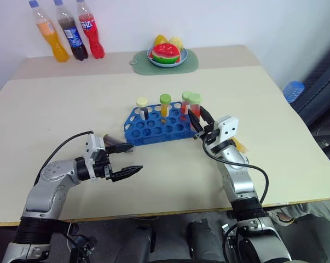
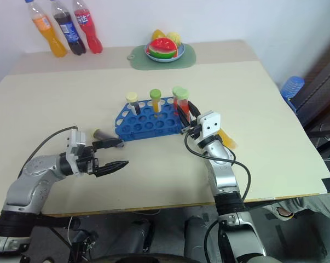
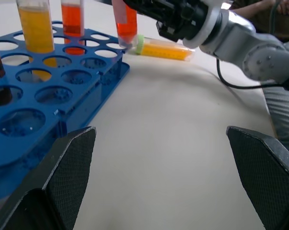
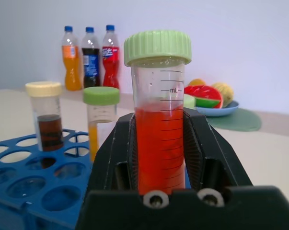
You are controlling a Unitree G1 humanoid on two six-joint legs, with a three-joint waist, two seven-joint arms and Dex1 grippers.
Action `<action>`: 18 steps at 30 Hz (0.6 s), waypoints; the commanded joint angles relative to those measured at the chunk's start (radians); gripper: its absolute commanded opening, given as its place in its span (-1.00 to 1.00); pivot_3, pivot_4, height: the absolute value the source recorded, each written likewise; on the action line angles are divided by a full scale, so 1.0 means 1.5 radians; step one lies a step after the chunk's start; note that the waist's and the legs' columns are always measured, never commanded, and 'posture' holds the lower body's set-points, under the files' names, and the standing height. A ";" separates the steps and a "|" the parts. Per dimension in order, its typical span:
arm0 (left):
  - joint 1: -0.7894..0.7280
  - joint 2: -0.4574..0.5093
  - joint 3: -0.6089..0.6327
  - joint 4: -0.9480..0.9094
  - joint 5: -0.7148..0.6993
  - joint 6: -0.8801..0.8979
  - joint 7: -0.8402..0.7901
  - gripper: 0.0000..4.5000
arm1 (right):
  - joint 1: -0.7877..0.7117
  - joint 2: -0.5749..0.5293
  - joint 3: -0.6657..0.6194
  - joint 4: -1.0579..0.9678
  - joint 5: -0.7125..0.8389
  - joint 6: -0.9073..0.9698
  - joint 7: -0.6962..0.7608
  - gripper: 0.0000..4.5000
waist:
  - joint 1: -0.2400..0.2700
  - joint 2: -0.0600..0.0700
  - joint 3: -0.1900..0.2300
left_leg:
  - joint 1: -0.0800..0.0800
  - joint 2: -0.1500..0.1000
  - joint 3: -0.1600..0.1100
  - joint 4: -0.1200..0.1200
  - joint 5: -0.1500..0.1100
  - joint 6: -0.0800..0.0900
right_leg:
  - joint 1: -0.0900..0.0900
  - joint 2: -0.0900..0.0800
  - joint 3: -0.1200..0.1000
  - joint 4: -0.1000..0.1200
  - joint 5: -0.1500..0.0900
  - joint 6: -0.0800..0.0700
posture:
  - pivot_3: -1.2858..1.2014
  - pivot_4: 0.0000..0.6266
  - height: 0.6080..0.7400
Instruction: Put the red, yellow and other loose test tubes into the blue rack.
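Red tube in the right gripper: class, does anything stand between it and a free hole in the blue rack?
Nothing visible does. The right gripper holds the red tube upright at the blue rack's right end, beside another red tube already standing there; nearby holes look open.

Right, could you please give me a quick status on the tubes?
Left gripper open, empty. Right gripper shut on red tube, upright at rack edge. Yellow tube loose beside rack. Nothing in the way.
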 commanded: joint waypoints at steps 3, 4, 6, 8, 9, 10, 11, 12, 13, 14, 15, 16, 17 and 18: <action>0.007 0.009 0.021 -0.024 -0.016 0.004 0.003 1.00 | -0.021 0.019 0.006 0.078 -0.017 -0.049 -0.009 -0.63 | -0.001 0.000 0.000 | 0.001 0.000 0.000 -0.001 0.000 0.000 | 0.000 0.000 0.000 0.000 0.000 -0.001 | 0.03 -0.52 1.00; 0.008 0.010 0.021 -0.026 -0.016 0.004 0.004 1.00 | -0.027 0.023 0.008 0.089 -0.019 -0.056 -0.010 -0.63 | -0.001 0.000 0.000 | 0.001 0.001 0.000 -0.001 0.000 -0.001 | 0.000 0.001 0.000 0.000 0.000 -0.001 | 0.03 -0.52 1.00; 0.010 0.011 0.021 -0.028 -0.018 0.005 0.005 1.00 | -0.040 0.030 0.010 0.108 -0.021 -0.064 -0.013 -0.63 | -0.001 0.000 0.000 | 0.001 0.001 0.000 -0.002 0.000 -0.001 | 0.000 0.001 0.000 0.000 0.001 -0.001 | 0.03 -0.52 1.00; 0.013 0.012 0.022 -0.031 -0.019 0.007 0.005 1.00 | -0.048 0.035 0.012 0.116 -0.021 -0.069 -0.014 -0.63 | -0.001 0.000 0.000 | 0.001 0.001 0.000 -0.003 0.001 -0.001 | 0.000 0.001 0.000 0.000 0.001 -0.001 | 0.03 -0.52 1.00; 0.015 0.012 0.022 -0.033 -0.019 0.008 0.005 1.00 | -0.050 0.037 0.013 0.118 -0.021 -0.071 -0.014 -0.63 | -0.001 0.000 0.000 | 0.001 0.001 0.000 -0.003 0.001 -0.001 | -0.001 0.001 0.000 0.000 0.001 -0.002 | 0.03 -0.52 1.00; 0.015 0.012 0.021 -0.034 -0.019 0.009 0.006 1.00 | -0.051 0.038 0.014 0.120 -0.022 -0.073 -0.014 -0.63 | -0.001 0.000 0.000 | 0.001 0.001 0.000 -0.003 0.001 -0.002 | -0.001 0.001 0.000 0.000 0.001 -0.002 | 0.03 -0.52 1.00; 0.015 0.011 0.021 -0.034 -0.018 0.009 0.006 1.00 | -0.052 0.039 0.014 0.123 -0.023 -0.075 -0.014 -0.63 | -0.001 0.000 0.000 | 0.001 0.001 0.000 -0.004 0.001 -0.002 | -0.001 0.001 0.001 0.000 0.001 -0.002 | 0.03 -0.52 1.00; 0.016 0.012 0.021 -0.036 -0.019 0.010 0.006 1.00 | -0.052 0.039 0.015 0.125 -0.025 -0.076 -0.015 -0.63 | -0.001 0.000 0.000 | 0.001 0.001 0.000 -0.005 0.002 -0.003 | -0.002 0.001 0.001 0.000 0.001 -0.002 | 0.03 -0.52 1.00; 0.016 0.012 0.019 -0.036 -0.018 0.009 0.006 1.00 | -0.052 0.040 0.014 0.129 -0.026 -0.077 -0.017 -0.63 | -0.002 0.000 0.000 | 0.001 0.002 0.001 -0.005 0.002 -0.003 | -0.002 0.001 0.001 0.000 0.001 -0.002 | 0.03 -0.52 1.00; 0.016 0.011 0.018 -0.035 -0.017 0.009 0.006 1.00 | -0.053 0.040 0.013 0.135 -0.025 -0.078 -0.017 -0.63 | -0.002 0.000 0.000 | 0.001 0.002 0.001 -0.005 0.002 -0.003 | -0.002 0.002 0.001 0.000 0.001 -0.002 | 0.03 -0.52 1.00; 0.015 0.010 0.016 -0.036 -0.016 0.009 0.006 1.00 | -0.052 0.041 0.012 0.138 -0.013 -0.072 -0.003 -0.41 | -0.002 0.000 0.000 | 0.002 0.002 0.001 -0.006 0.002 -0.003 | -0.002 0.002 0.001 0.000 0.001 -0.002 | 0.03 -0.52 1.00; 0.014 0.009 0.014 -0.036 -0.016 0.009 0.006 1.00 | -0.052 0.041 0.010 0.140 -0.006 -0.073 0.004 -0.18 | -0.002 0.000 0.000 | 0.002 0.003 0.001 -0.006 0.002 -0.003 | -0.002 0.002 0.001 0.000 0.001 -0.002 | 0.03 -0.52 1.00; 0.013 0.008 0.013 -0.037 -0.016 0.009 0.005 1.00 | -0.052 0.041 0.008 0.139 -0.003 -0.076 0.006 -0.05 | -0.002 0.000 0.000 | 0.002 0.003 0.001 -0.006 0.002 -0.003 | -0.002 0.002 0.001 0.000 0.001 -0.002 | 0.03 -0.52 1.00; 0.013 0.008 0.012 -0.037 -0.016 0.010 0.005 1.00 | -0.052 0.039 0.007 0.136 -0.006 -0.080 0.006 0.16 | -0.002 0.000 0.000 | 0.001 0.003 0.001 -0.006 0.002 -0.003 | -0.002 0.002 0.001 0.000 0.001 -0.002 | 0.03 -0.52 1.00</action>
